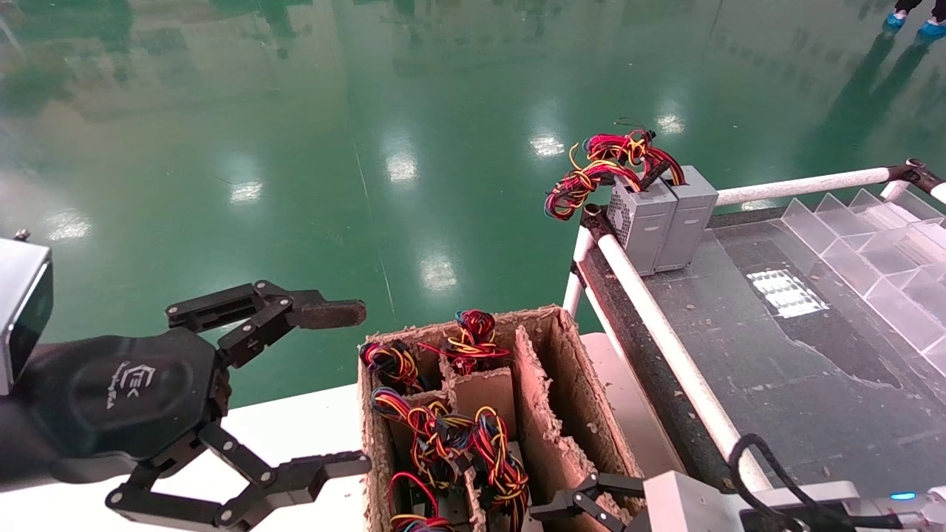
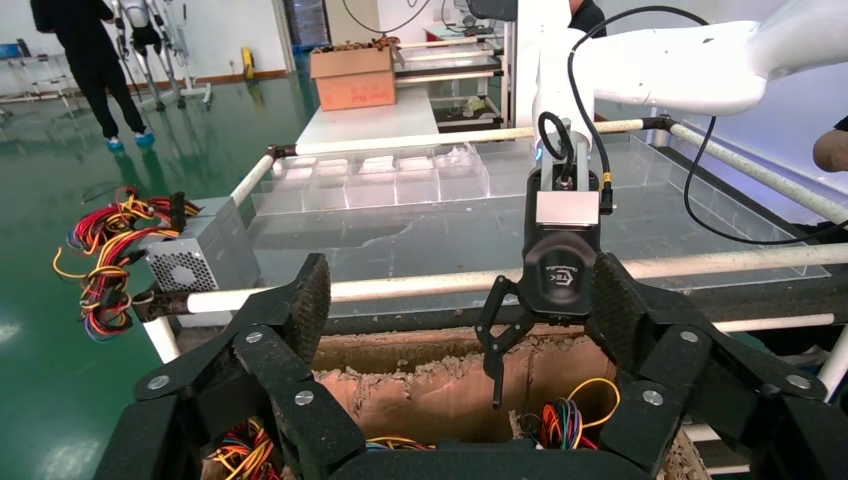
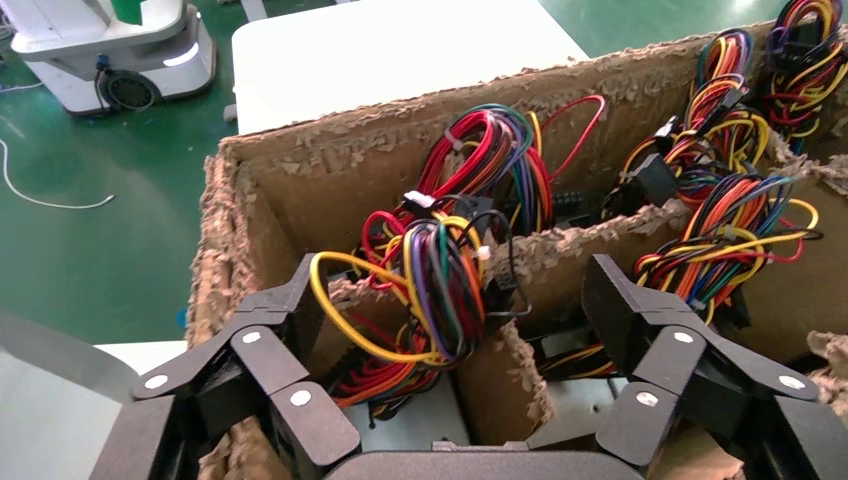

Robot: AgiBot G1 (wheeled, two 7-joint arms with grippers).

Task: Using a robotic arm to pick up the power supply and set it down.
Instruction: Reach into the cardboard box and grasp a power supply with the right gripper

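two grey power supplies [image 1: 661, 222] stand upright side by side, touching, at the far-left corner of a dark railed bench [image 1: 798, 355], their red, yellow and orange wires [image 1: 602, 168] spilling over the white rail [image 1: 669, 336]; in the left wrist view only one vent face shows clearly. left of that bench a torn cardboard box [image 1: 562, 391] with dividers sits on a white bench [image 1: 295, 428], and several wire bundles stick up from its compartments, at least four in the head view; how many supplies lie under them cannot be told. the left gripper [image 1: 355, 388] hangs left of the box, above the white bench's edge, its two fingers spread wide and holding nothing. the right gripper [image 1: 573, 506] is at the box's near right side, low over a compartment; in its wrist view the two fingers stand wide open on either side of a bundle of mixed-colour wires [image 3: 440, 290], not closed on it. clear plastic dividers [image 1: 879, 251] lie at the dark bench's far right.
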